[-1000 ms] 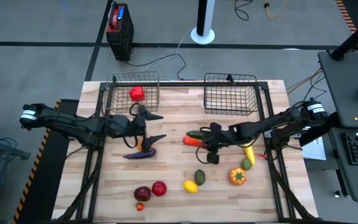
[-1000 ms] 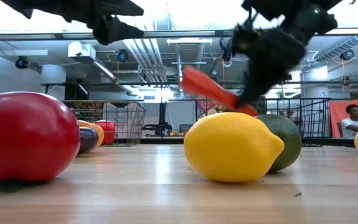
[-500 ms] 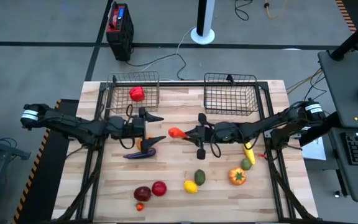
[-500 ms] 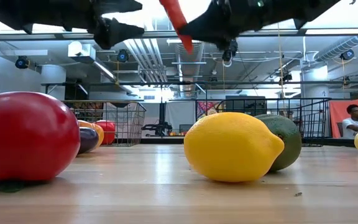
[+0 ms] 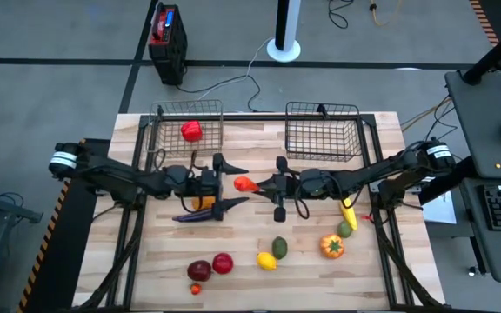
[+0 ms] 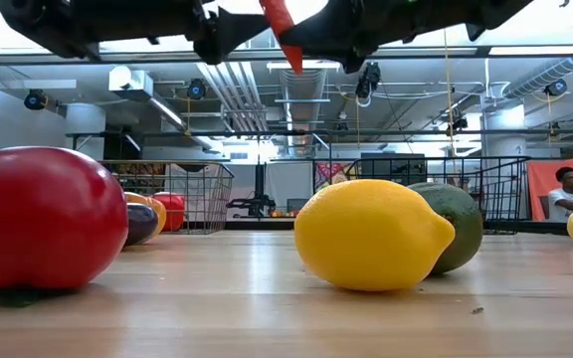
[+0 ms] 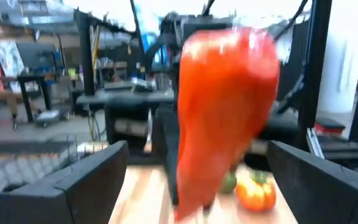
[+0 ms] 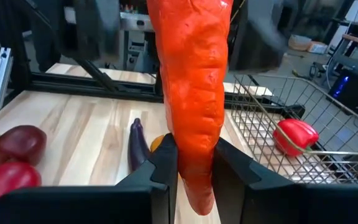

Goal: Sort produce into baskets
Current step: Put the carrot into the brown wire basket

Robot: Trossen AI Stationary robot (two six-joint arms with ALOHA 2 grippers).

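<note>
My right gripper is shut on an orange-red carrot, held high over the table's middle; the carrot also shows at the top of the low view. My left gripper is open, with its fingers standing on either side of the carrot's free thick end; I cannot tell whether they touch it. The left basket holds a red pepper. The right basket has nothing in it. My right gripper pinches the carrot between its two fingers near its thin end. The fingers come level from the table's right and cross the carrot. The carrot is lifted clear of the table, its thick end sticking out toward my left gripper.
A purple eggplant and an orange piece lie under my left gripper. A lemon, a green piece, red pieces and an orange one lie near the front. A yellow banana lies at the right.
My right gripper has lifted the carrot off the table and carried it up and toward the table's left; the carrot has turned with its thick end toward my left gripper. My left gripper has moved toward the table's right until its open fingers flank the carrot.
</note>
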